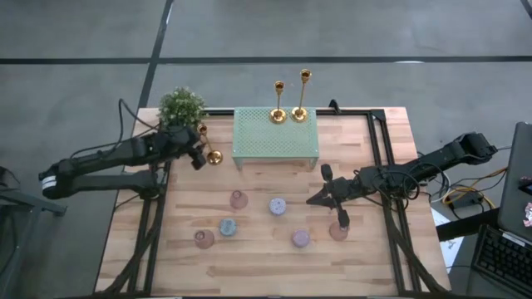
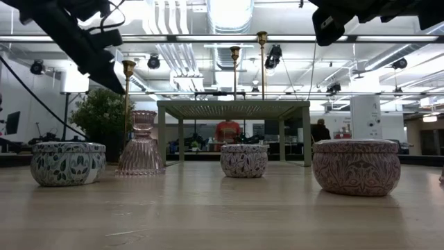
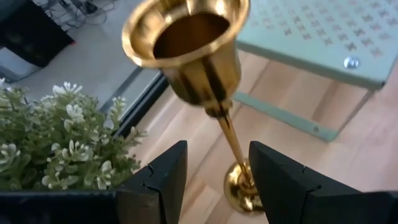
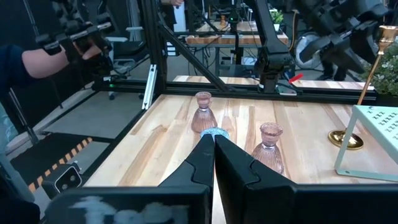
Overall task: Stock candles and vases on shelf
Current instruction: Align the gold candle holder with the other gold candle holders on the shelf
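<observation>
The left gripper (image 3: pixel 214 180) hangs near the table's far left corner, fingers parted around the thin stem of a brass candlestick (image 1: pixel 213 152) without visibly touching it, beside the potted plant (image 1: pixel 181 105). The right gripper (image 1: pixel 316 199), pinched shut and empty, hovers toward the right edge. The shelf (image 1: pixel 276 137) at the far edge carries two more candlesticks (image 1: pixel 290 100). Candles (image 1: pixel 278 206) and vases (image 1: pixel 239 199) wait mid-table: the candles look squat, stable and firm, best taken across the sides; the ribbed vases look brittle and slippery, best taken at the neck.
</observation>
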